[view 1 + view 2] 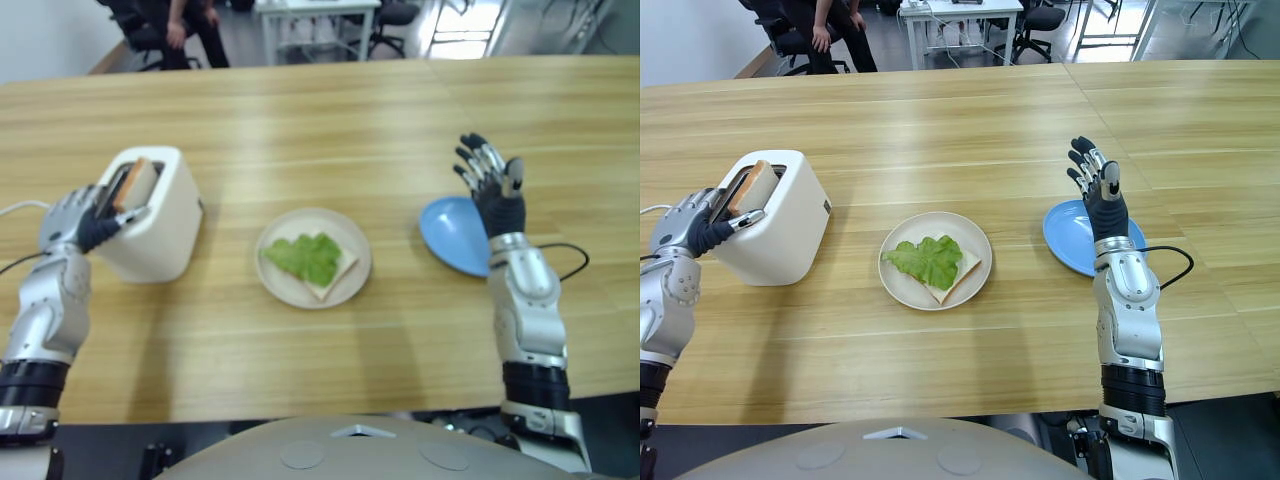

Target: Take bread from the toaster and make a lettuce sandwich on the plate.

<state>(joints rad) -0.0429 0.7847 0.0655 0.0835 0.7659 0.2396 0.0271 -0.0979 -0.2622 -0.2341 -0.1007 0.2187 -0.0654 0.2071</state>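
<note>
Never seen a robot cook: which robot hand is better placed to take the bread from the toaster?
The left robot hand, at the toaster beside the bread; the right robot hand is by the blue plate.

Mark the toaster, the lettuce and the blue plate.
toaster (pixel 780 232): right eye view, on its white side wall.
lettuce (pixel 928 258): right eye view, on the middle of the leaf.
blue plate (pixel 1065 238): right eye view, on its bare left part.
</note>
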